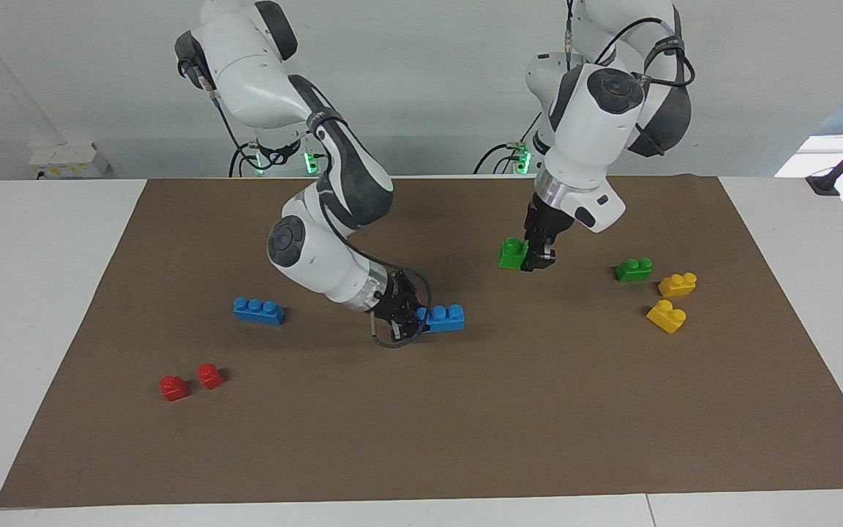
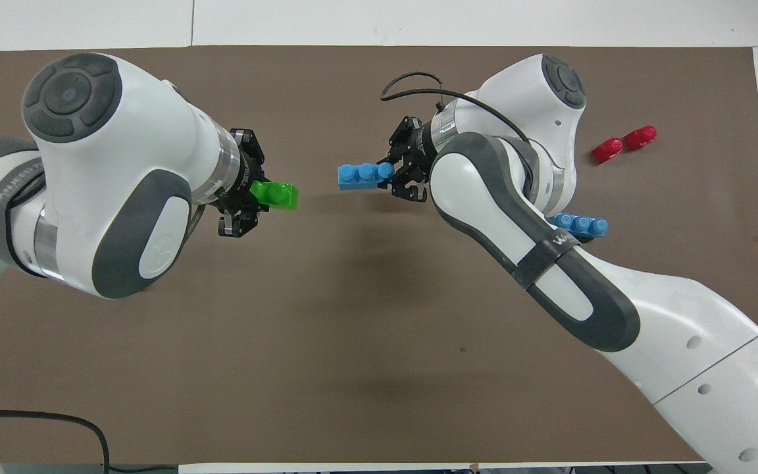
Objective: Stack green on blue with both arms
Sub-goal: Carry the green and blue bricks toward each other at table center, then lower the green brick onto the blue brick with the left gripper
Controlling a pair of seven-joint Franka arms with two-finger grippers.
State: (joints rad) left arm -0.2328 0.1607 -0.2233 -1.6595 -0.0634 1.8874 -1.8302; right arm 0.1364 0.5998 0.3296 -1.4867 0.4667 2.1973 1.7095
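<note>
Two yellow bricks [image 1: 672, 300] visible solely from facing view.

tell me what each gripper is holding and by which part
The left gripper holds a small green two-stud plastic brick by one end. The right gripper holds a long blue three-stud plastic brick by one end.

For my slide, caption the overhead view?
Left gripper holds a green brick, right gripper a blue brick.

bright, even light | soft shadows on mat [image 1: 538, 410] | sharp focus
</note>
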